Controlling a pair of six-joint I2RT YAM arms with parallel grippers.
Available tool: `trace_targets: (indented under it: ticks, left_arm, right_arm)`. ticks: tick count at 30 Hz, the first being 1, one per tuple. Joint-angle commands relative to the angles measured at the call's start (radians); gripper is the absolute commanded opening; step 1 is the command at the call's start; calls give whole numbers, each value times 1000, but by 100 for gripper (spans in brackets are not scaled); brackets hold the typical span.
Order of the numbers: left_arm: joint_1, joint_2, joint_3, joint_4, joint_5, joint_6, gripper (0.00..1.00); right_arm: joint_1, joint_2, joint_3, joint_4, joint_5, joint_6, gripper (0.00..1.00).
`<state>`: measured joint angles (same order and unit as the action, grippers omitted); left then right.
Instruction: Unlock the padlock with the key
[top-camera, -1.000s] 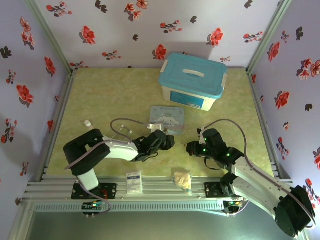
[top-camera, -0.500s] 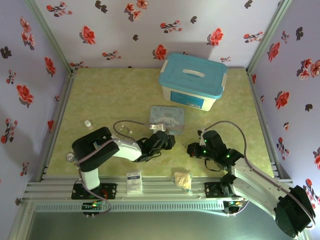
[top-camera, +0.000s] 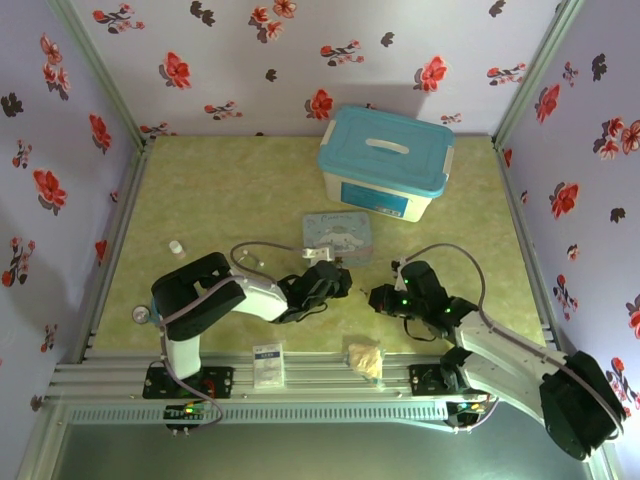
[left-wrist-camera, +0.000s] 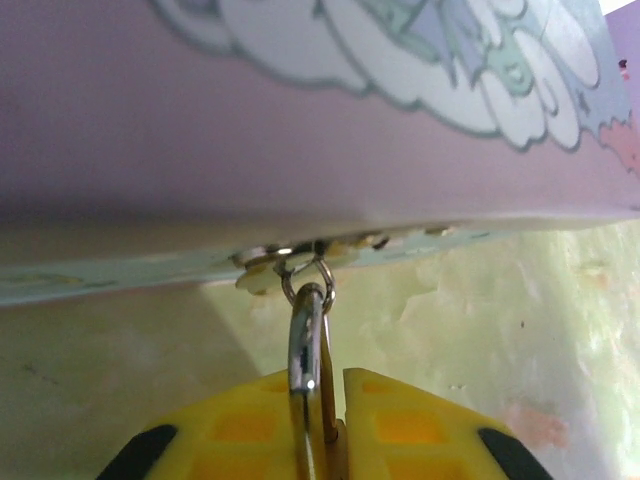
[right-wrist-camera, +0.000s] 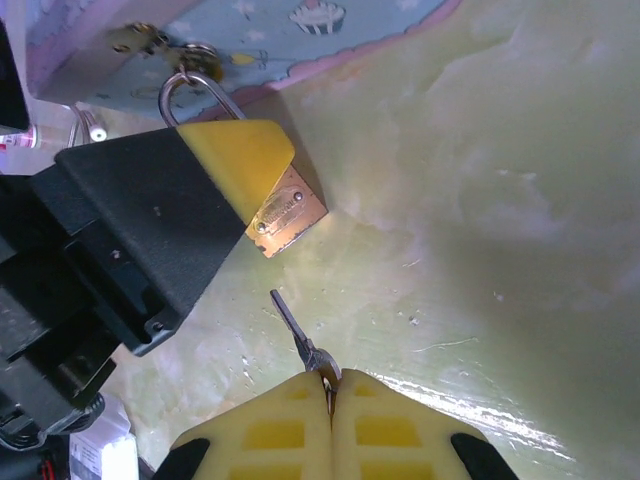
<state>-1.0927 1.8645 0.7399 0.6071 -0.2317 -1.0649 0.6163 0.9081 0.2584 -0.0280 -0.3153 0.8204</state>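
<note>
Left end effector, wider before, tight on padlock at tin edge

Probably a lab booth: floral-papered walls, aluminium frame.

Three walls in lavender paper, red and dark flowers — boxing in a yellow-green marbled table. Aluminium rails along its near edge. Light even, shadows soft.
</note>
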Motion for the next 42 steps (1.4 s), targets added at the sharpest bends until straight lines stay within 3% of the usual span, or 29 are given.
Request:
trace_targets:
  ticks: [1, 5, 19, 42]
  left_arm:
    - [-3, -1, 2, -55, 47, -24, 8]
    - [7, -38, -29, 3, 47, -83, 1]
    - [23, -66, -169, 325, -37, -295, 0]
    - [25, -51, -175, 384, -60, -345, 0]
  right_arm:
    - [-17, 46, -16, 104, -64, 44, 0]
    - [-44, 100, -19, 150, -113, 58, 0]
    - [-50, 212, -22, 281, -207, 108, 0]
    - [-56, 348, -3, 433, -225, 166, 0]
